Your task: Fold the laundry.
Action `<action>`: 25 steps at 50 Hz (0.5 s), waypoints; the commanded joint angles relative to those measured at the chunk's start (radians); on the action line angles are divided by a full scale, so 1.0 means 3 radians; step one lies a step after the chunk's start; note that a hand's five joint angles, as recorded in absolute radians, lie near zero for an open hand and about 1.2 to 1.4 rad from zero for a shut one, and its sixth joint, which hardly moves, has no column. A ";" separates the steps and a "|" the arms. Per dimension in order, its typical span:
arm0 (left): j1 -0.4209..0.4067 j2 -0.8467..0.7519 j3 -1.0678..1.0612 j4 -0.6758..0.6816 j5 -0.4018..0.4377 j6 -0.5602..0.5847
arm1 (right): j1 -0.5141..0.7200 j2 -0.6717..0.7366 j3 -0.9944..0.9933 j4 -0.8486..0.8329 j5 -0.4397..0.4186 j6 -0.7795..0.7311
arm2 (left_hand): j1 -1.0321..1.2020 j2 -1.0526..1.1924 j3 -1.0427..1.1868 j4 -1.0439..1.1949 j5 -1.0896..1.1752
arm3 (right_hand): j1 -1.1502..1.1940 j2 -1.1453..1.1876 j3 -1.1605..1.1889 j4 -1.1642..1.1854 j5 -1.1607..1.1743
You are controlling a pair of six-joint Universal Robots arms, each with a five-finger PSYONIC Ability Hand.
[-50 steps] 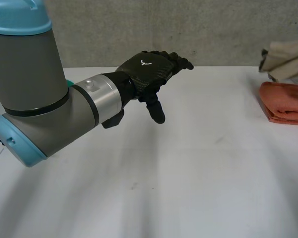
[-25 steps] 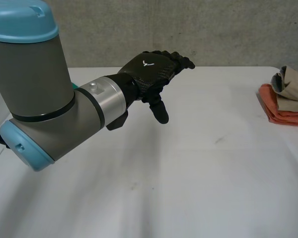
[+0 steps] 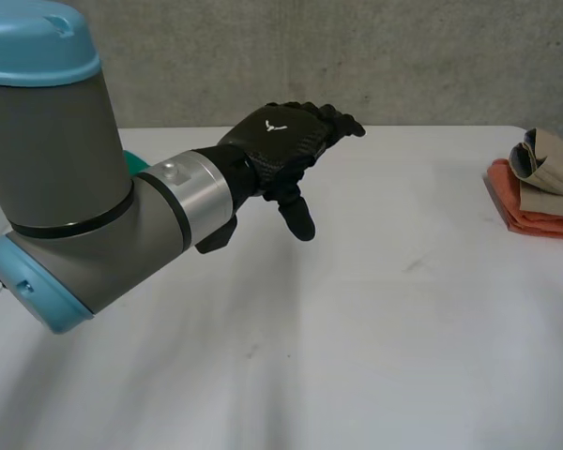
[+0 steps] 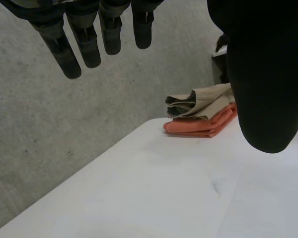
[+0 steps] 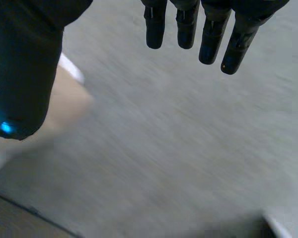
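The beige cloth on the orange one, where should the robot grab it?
Probably at the puffy folded end of the beige cloth, the end facing the middle of the table. It bulges up above the flat orange cloth, so fingers could pinch it alone. Come from that bare table side, where the open left hand hovers.

**Left hand** (image 3: pixel 280 139): black, with a woven carbon-fibre pattern on its back and a faint sheen.
**Left arm** (image 3: pixel 66 178): matt grey shell. The light-blue plastic cap (image 3: pixel 33 42) has a soft gloss, and the wrist ring (image 3: pixel 192 190) is brushed silver metal.
**Table** (image 3: pixel 375 337): white, smooth and matt (a few small dark scuffs).
**At three o'clock:** beige cloth (image 3: pixel 549 173), soft and creased, lying on orange cloth (image 3: pixel 535 225), which is matt.
**Wall** (image 3: pixel 375 56), twelve o'clock: rough grey concrete.
**Right hand** (image 5: pixel 25 59): black, matt.
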 commanded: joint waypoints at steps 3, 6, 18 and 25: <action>0.0046 0.0114 -0.0004 0.0035 -0.0032 -0.0005 | 0.0705 -0.0462 -0.0088 0.0131 0.0665 0.0023 | 0.0050 0.0000 -0.0087 0.0001 0.0008 | -0.0091 -0.0150 -0.0135 -0.0197 -0.0209; 0.0138 0.0155 -0.0040 0.0127 -0.0145 -0.0005 | 0.1047 -0.0631 0.0146 0.0101 0.0630 0.0330 | 0.0040 -0.0010 -0.0097 -0.0009 -0.0001 | -0.0091 -0.0150 -0.0135 -0.0197 -0.0209; 0.1129 0.0171 -0.0352 0.0868 -0.0411 0.0072 | 0.2571 -0.1337 0.1905 -0.0492 0.0221 0.0873 | -0.0018 -0.0068 -0.0155 -0.0068 -0.0060 | -0.0091 -0.0150 -0.0135 -0.0197 -0.0209; 0.1896 -0.0401 -0.0296 0.0899 -0.0350 0.0643 | 0.3098 -0.1419 0.2678 -0.0692 0.0221 0.0653 | -0.0009 -0.0058 -0.0146 -0.0058 -0.0050 | -0.0091 -0.0150 -0.0135 -0.0197 -0.0209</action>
